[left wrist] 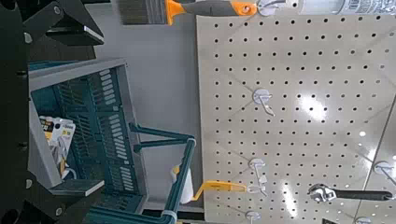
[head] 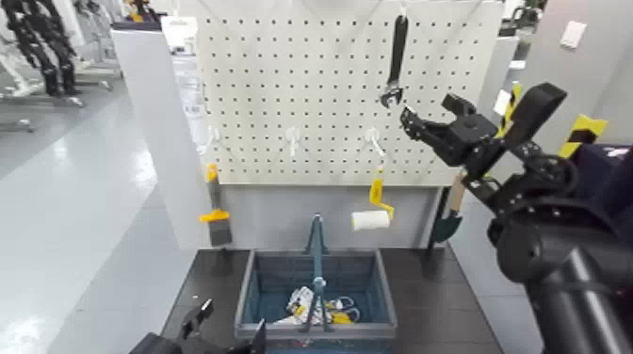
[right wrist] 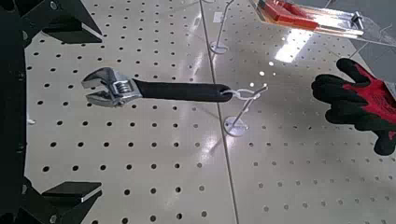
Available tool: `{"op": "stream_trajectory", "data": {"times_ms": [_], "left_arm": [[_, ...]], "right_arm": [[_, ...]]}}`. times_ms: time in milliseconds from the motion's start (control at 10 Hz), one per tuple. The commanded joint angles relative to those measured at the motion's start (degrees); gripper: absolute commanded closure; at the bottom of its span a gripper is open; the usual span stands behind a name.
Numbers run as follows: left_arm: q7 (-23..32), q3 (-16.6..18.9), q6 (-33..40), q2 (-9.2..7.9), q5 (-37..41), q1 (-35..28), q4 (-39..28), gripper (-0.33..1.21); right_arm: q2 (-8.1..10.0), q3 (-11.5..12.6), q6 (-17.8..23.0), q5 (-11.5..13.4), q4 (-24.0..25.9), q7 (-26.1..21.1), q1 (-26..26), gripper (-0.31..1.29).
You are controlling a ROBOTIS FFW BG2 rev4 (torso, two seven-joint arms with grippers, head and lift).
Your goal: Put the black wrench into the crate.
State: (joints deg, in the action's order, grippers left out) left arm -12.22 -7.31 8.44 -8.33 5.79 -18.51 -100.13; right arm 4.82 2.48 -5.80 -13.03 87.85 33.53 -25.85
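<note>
Hanging wrench: bare pegboard borders both edges.

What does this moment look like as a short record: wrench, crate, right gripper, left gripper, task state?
wrench: hanging on the pegboard, head down
crate: on the dark table, handle upright, items inside
right gripper: open, beside the wrench's head, not holding it
left gripper: open, low, by the crate's near left side
task state: wrench not yet in the crate

One each: wrench, crate, brush, roller, trowel
</note>
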Motion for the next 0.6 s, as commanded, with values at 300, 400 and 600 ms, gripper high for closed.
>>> {"op": "stream_trajectory", "data": {"times_ms": [300,400,600], "left_arm": [[0.00,-0.60,0.00,-0.37,0.18,0.58,0.11,0.21],[0.00,-0.69,0.00,-0.37,0.18,0.67,0.11,0.21],[-0.35,-0.78,0.00,-0.46,0.27,0.84,0.28,0.21]], "right_arm": [[0.80,-1.95,-0.52,-3.41,-8.40,5.93,-9.13,0.18],[0.72,-2.22,-0.52,-4.02,-9.63,6.55,-10.27,0.18],[0.80,-3.09,-0.52,-4.55,-12.53,8.83,-12.56,0.19]]}}
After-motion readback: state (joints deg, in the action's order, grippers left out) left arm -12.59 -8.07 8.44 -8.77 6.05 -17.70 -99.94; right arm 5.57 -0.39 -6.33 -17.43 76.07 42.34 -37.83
